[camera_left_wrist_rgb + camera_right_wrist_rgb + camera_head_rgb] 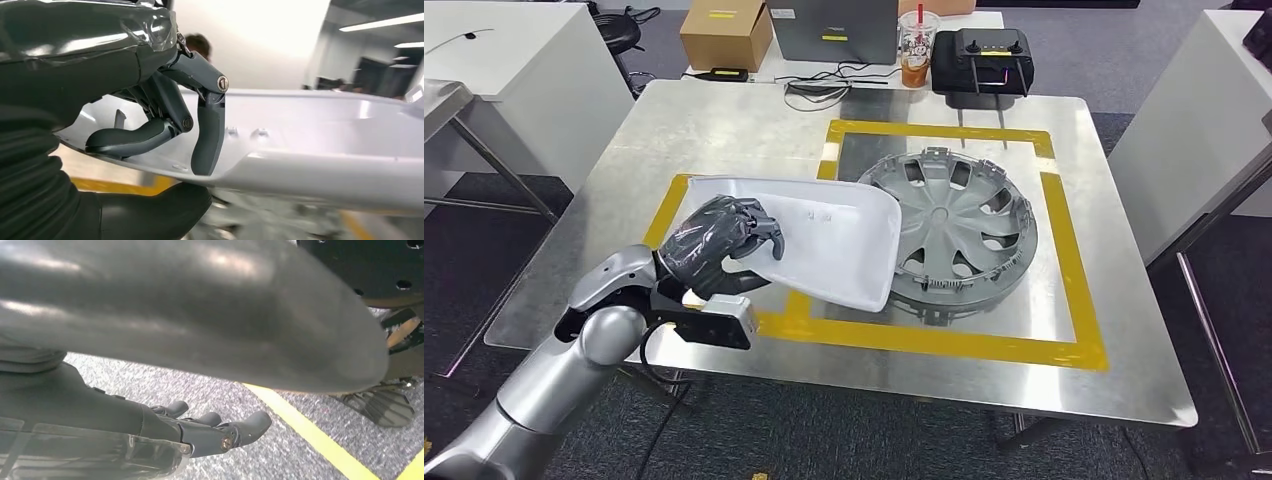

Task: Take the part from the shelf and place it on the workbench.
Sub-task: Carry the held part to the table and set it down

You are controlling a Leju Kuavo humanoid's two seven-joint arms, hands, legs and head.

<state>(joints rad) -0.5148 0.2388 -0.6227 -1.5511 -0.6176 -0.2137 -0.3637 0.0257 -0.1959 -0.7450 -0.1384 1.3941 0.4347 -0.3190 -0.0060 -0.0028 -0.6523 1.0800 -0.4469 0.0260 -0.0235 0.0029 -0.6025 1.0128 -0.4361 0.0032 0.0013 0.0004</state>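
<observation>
My left hand [719, 245] grips the near left edge of the white moulded part [829, 240], a shallow tray-like panel. It holds the part over the steel workbench [724, 130], inside the yellow tape frame [1074, 270]. The part's right end overlaps a grey wheel cover [969, 220] lying on the bench. In the left wrist view, the fingers [207, 130] curl over the part [325, 130] and the thumb lies under its rim. My right hand [200, 430] hangs above grey carpet, fingers stretched out and holding nothing.
Behind the workbench stand a cardboard box [726, 35], a laptop [834, 30], a drink cup [917, 45] and a black case [984, 60]. White cabinets flank it left [514, 80] and right [1194, 120]. A person [200, 45] is beyond the part.
</observation>
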